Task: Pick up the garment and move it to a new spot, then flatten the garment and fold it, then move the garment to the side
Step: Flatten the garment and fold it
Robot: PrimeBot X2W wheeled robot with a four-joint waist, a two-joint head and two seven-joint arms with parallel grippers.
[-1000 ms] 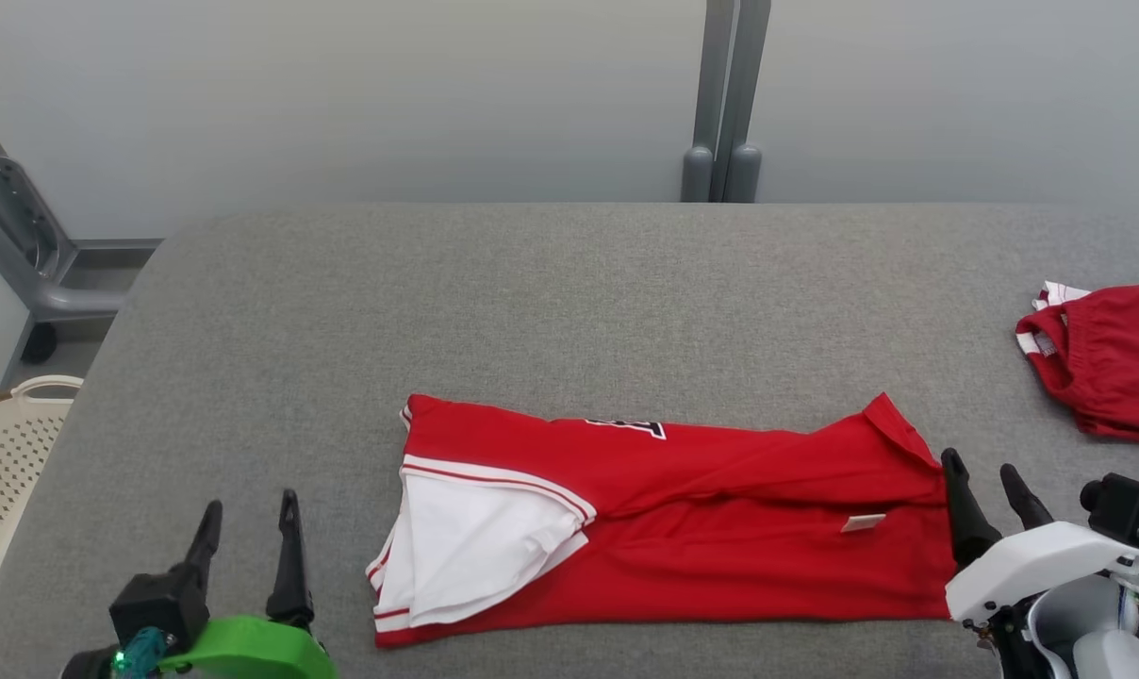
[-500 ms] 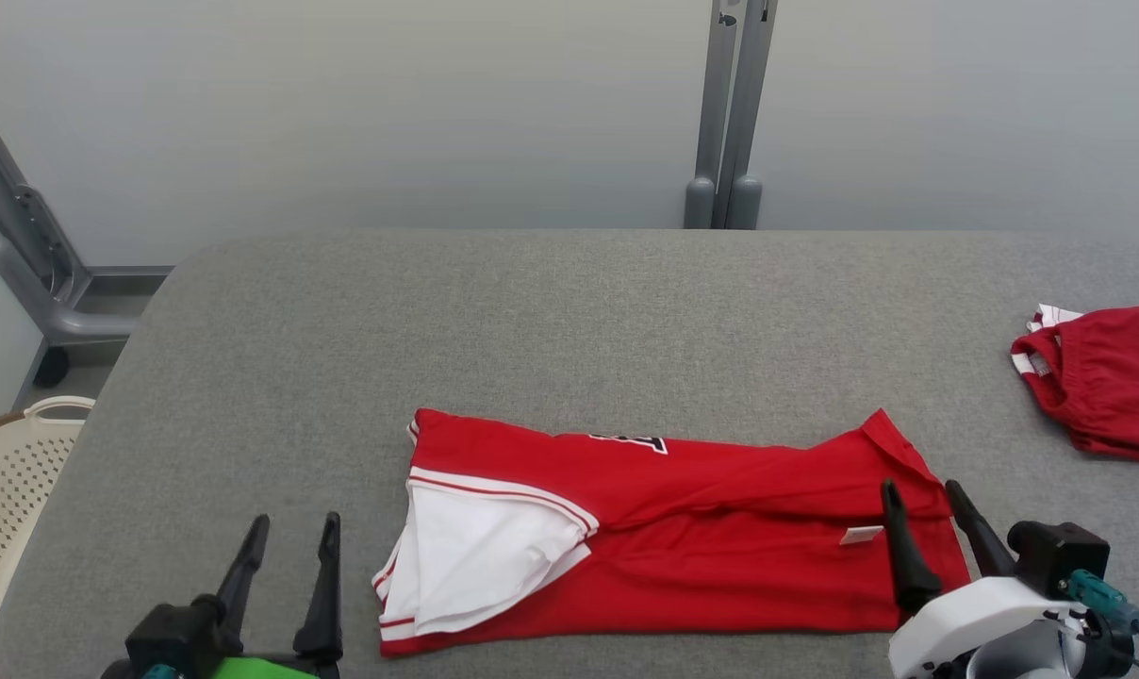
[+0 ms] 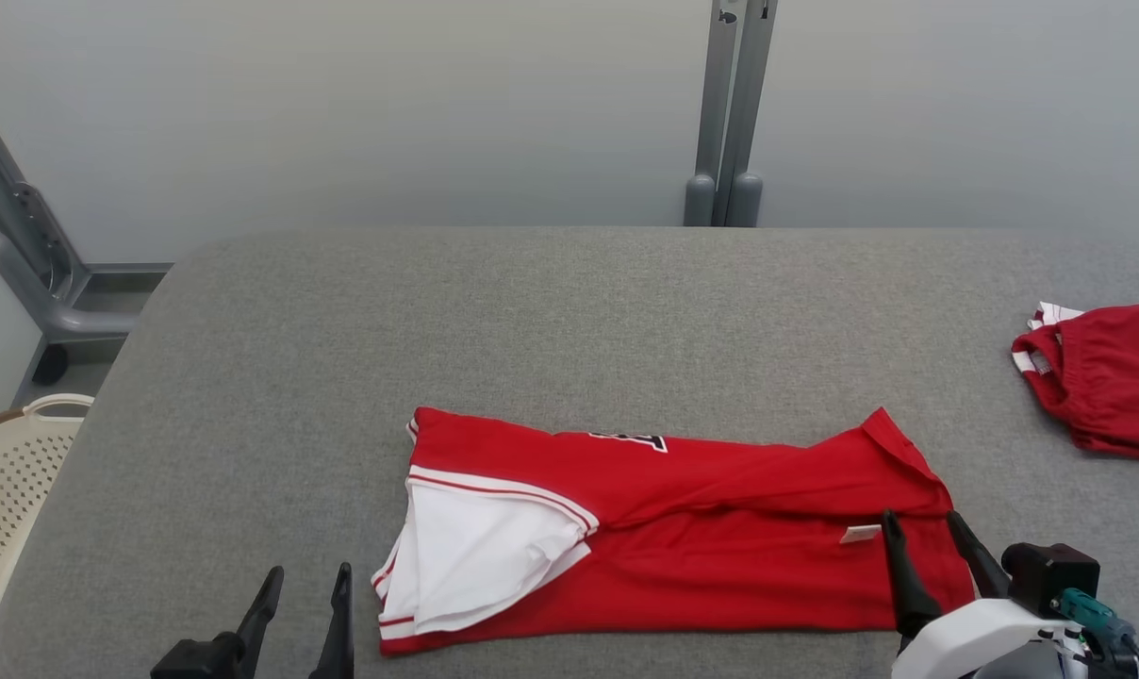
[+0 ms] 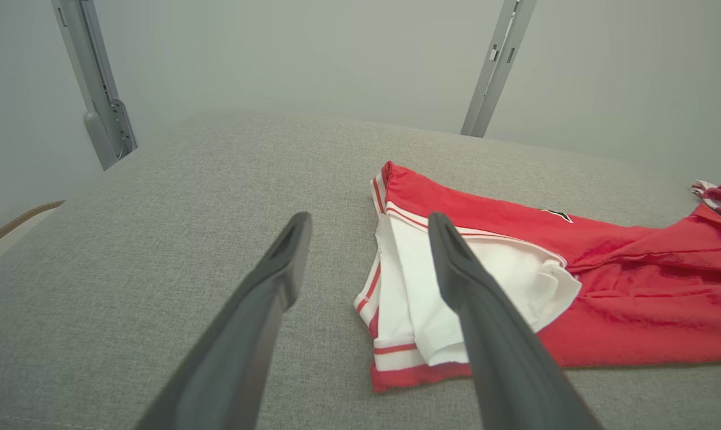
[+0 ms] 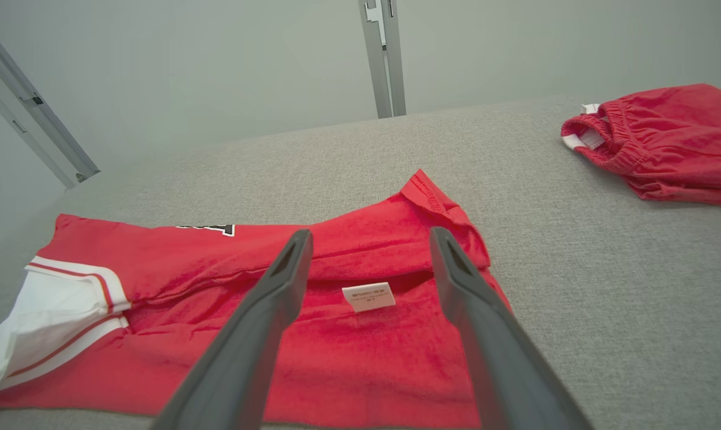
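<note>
A red garment (image 3: 701, 556) with a white, red-striped panel at its left end lies folded lengthwise near the front of the grey table (image 3: 569, 311). My left gripper (image 3: 307, 571) is open and empty, low in the head view, just left of the garment's white end (image 4: 492, 280). In its wrist view the left gripper (image 4: 367, 220) points toward that end. My right gripper (image 3: 921, 519) is open above the garment's right end. In its wrist view the right gripper (image 5: 370, 234) straddles a small white label (image 5: 368, 297) on the red cloth (image 5: 348, 364), and whether it touches is unclear.
Another red garment (image 3: 1107, 377), bunched with a white-trimmed waistband (image 5: 665, 137), lies at the table's right edge. A cream perforated basket (image 3: 8, 490) stands off the table's left side. A grey post (image 3: 725, 113) rises behind the far edge.
The head camera has tilted, shifting the whole picture down. Both grippers have moved inward, toward each other. The right one moved left over the garment's right end. The garment lies unchanged.
</note>
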